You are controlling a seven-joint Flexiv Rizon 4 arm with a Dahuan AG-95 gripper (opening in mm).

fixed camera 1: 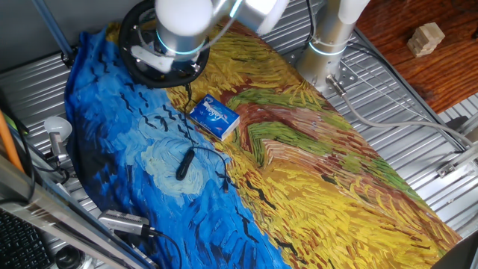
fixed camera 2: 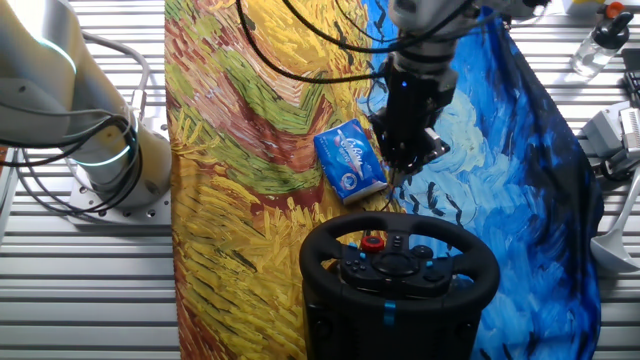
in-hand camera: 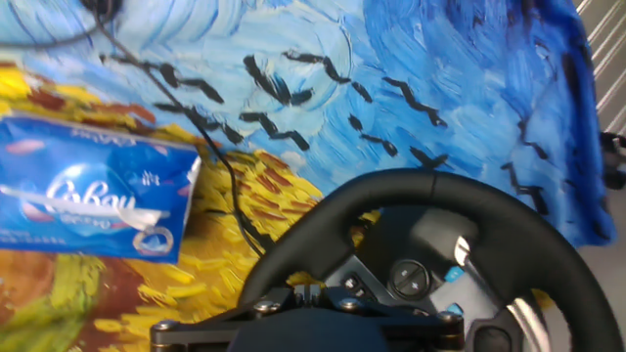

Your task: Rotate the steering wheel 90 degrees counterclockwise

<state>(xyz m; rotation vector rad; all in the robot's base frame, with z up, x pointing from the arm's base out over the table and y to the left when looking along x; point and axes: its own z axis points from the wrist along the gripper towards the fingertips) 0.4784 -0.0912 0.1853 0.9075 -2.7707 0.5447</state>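
A: Steering wheel (fixed camera 2: 400, 262) at the near edge of the worktop (fixed camera 2: 90, 290) in the other fixed view, on the painted cloth (fixed camera 2: 250, 150), just beside the blue tissue box (fixed camera 2: 350, 160).

B: Gripper (fixed camera 2: 408, 165) hanging above the cloth just beyond the wheel's far rim, right of the box. Apart from the rim; not touching anything.

A: Jaws spread or clenched?

B: Clenched, though hard to see. Fingertips hidden behind the arm in one fixed view, too dark in the other. Nothing held, as far as can be judged.

A: Step in hand, then?

B: Probably the approach to the rim. No grasp made yet.

A: Advice for doing it well?

B: Come down onto the top arc of the rim, away from the silver-grey spokes and the hub buttons (fixed camera 2: 373, 241). Close squarely across the thick rim, deep enough not to slip off the rounded section. Then sweep along an arc centred on the hub, not a straight pull, letting the wrist turn with the rim.

A: Hazards?

B: Thin black cable (in-hand camera: 230, 186) running over the cloth between the box and the wheel; worth staying above. Box just beside the wheel, so swing kept tight to the rim.
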